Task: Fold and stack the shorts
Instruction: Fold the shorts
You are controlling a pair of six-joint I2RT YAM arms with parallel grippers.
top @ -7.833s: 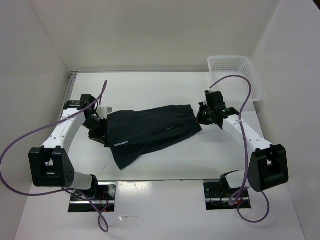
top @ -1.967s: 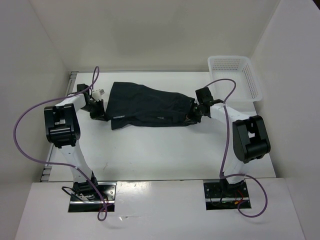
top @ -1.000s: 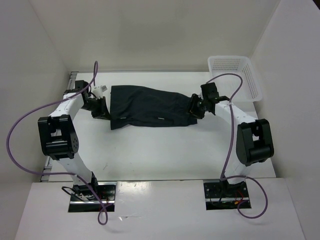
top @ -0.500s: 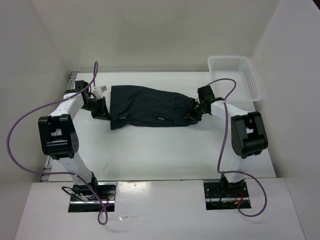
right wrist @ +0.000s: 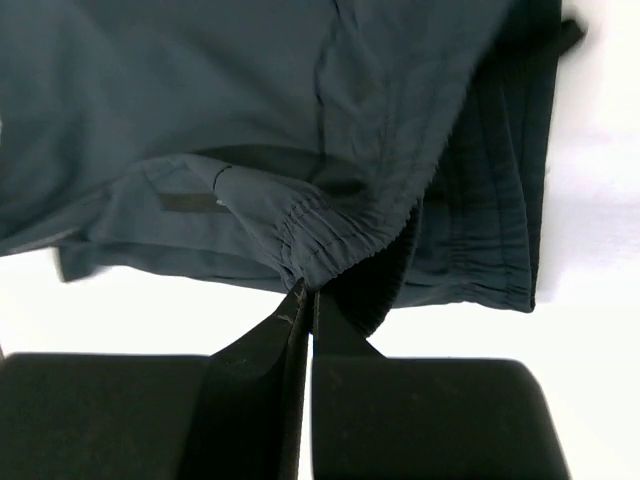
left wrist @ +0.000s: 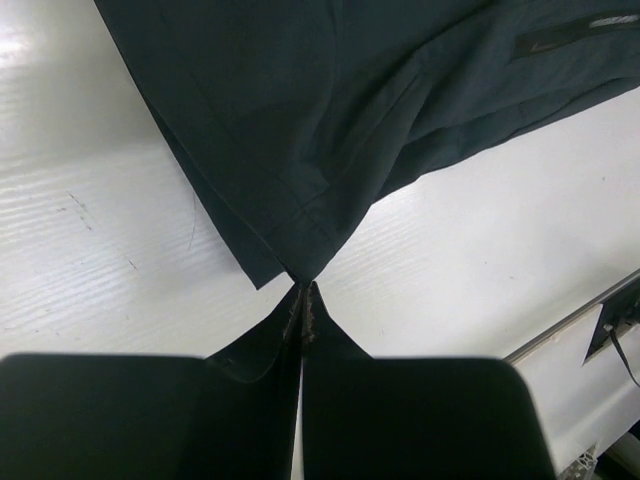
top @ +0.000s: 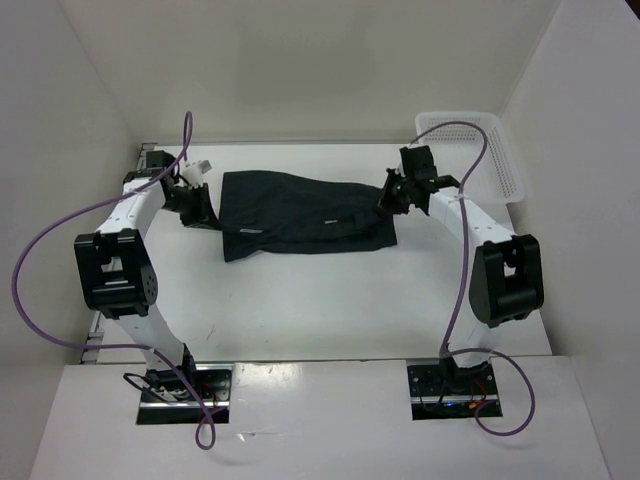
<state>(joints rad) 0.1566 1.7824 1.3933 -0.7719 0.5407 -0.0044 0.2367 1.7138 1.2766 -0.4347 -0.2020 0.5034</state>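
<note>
**Top external view:** A pair of dark navy soft-fabric shorts (top: 300, 210) lies spread across the far half of the white table (top: 300, 300). It stretches left to right between the two arms, with a small pale label (top: 243, 229) showing near its lower left edge. The left gripper (top: 206, 212) meets the left end of the shorts and the right gripper (top: 388, 199) meets the right end. A white plastic mesh basket (top: 497, 150) stands at the far right corner, apart from the garment. Purple cables (top: 60, 235) loop off both arms.

**Left wrist view:** The left gripper (left wrist: 303, 292) has its two black fingers pressed together, and a pointed corner of the hem is pinched between the tips. From there the shorts (left wrist: 300, 100) fan up and away over the table (left wrist: 460, 270). A stitched hem line runs along the edge.

**Right wrist view:** The right gripper (right wrist: 304, 292) is likewise closed, its fingers clamped on a bunched fold of the gathered elastic waistband (right wrist: 340, 235). The cloth puckers at the tips. The rest of the shorts (right wrist: 200, 90) fills the upper part of the frame. A second ribbed layer of waistband lies to the right on the white surface.
</note>
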